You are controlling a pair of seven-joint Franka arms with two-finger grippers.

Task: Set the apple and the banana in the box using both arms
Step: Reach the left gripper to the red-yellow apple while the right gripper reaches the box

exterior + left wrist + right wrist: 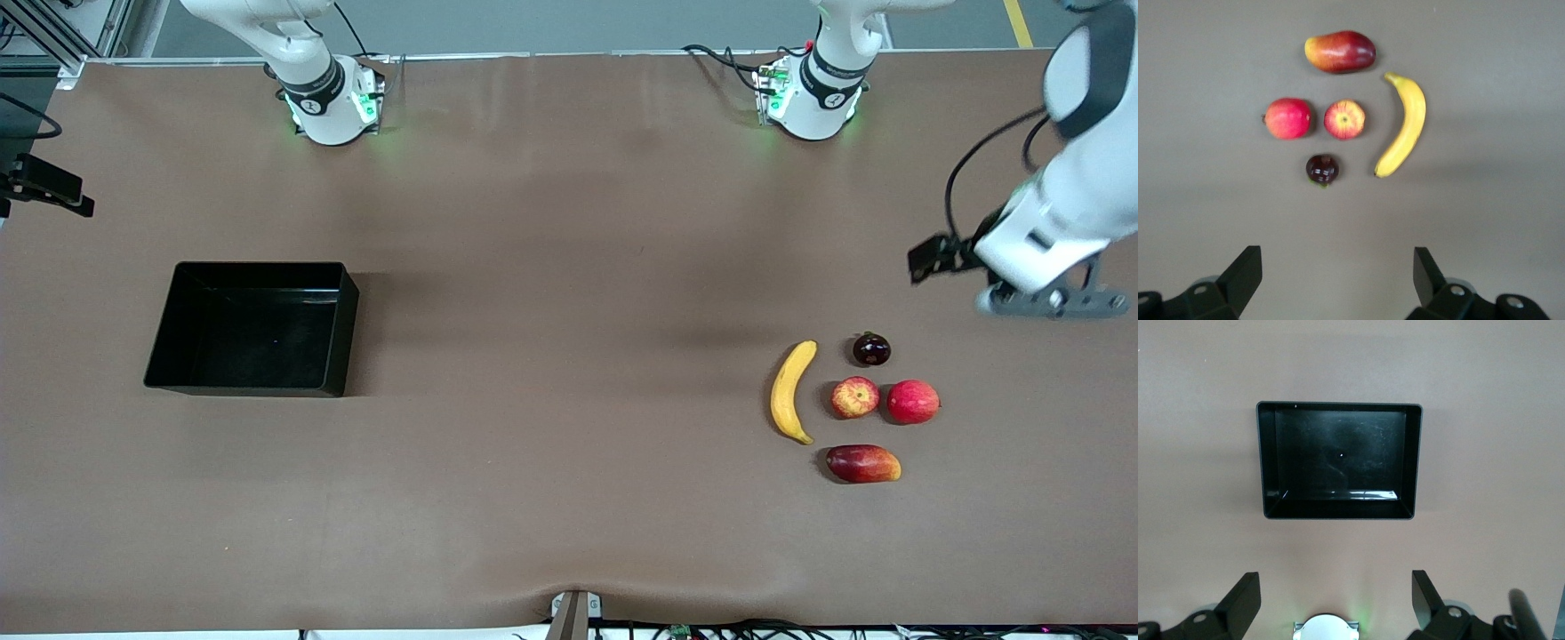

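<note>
Brown table, box, banana, apple, three other fruits

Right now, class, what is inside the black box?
Nothing: the box shows only its bare glossy floor in the right wrist view, with no corner covered. The apple and banana lie on the table.

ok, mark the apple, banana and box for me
apple (855, 396), front view, middle of its mottled top.
banana (790, 391), front view, mid-length of the curve.
box (343, 331), front view, wall toward the left arm's end.
</note>
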